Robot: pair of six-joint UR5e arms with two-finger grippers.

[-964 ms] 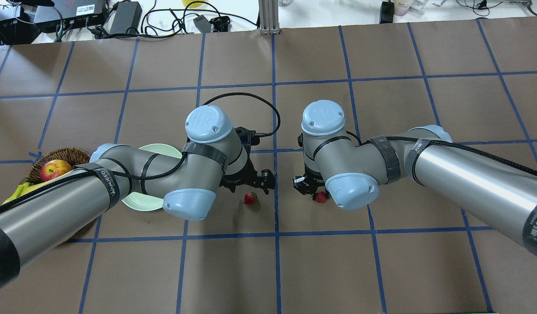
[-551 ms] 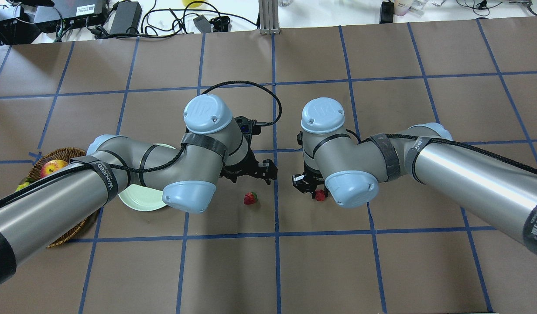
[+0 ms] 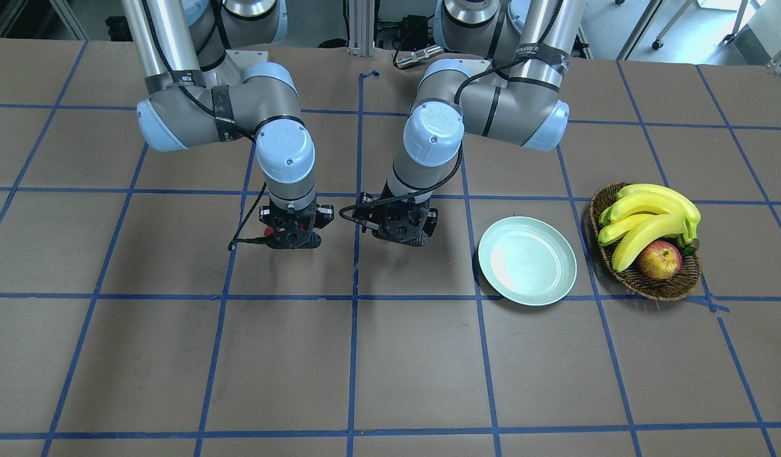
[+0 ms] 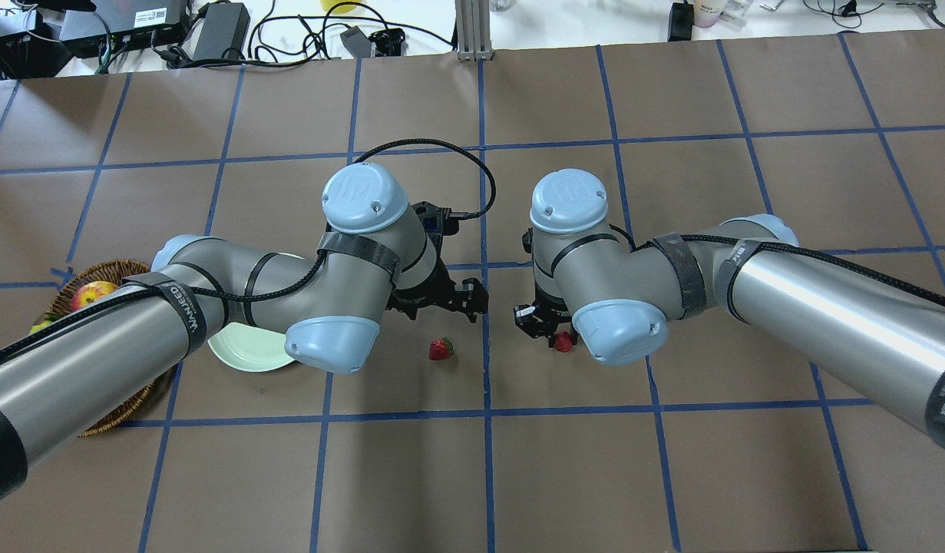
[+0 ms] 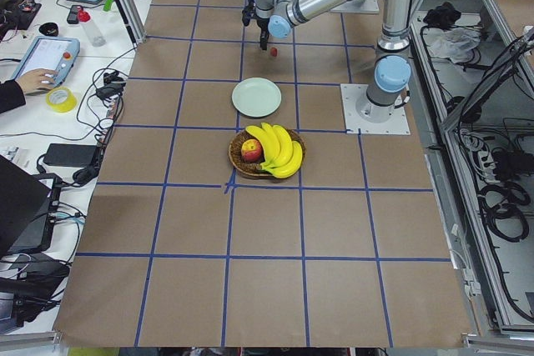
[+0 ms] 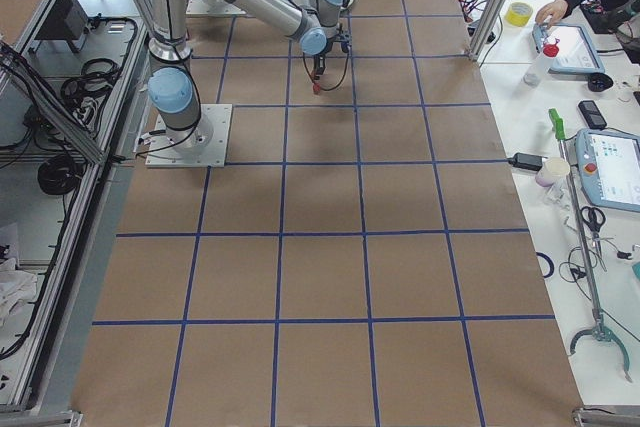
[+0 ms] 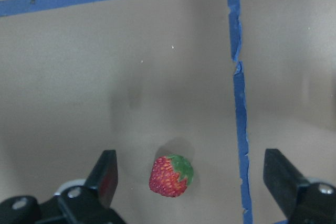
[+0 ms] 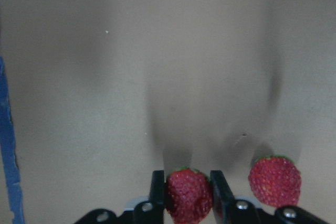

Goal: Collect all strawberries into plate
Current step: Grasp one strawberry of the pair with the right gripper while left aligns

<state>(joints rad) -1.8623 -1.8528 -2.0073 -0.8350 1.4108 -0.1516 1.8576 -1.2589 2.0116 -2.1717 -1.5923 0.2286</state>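
We find the right jaws closed tight on one strawberry [image 8: 189, 195]; a second strawberry [image 8: 274, 180] lies on the desk [image 8: 157, 51] just beside it, at three o'clock. The left jaws gape wide, a third strawberry [image 7: 170, 176] lying loose on the desk below them. In the front-facing view the plate [image 3: 526, 260] sits at three o'clock of both arms, well apart from the berries, a wicker basket [image 3: 656, 289] beyond.
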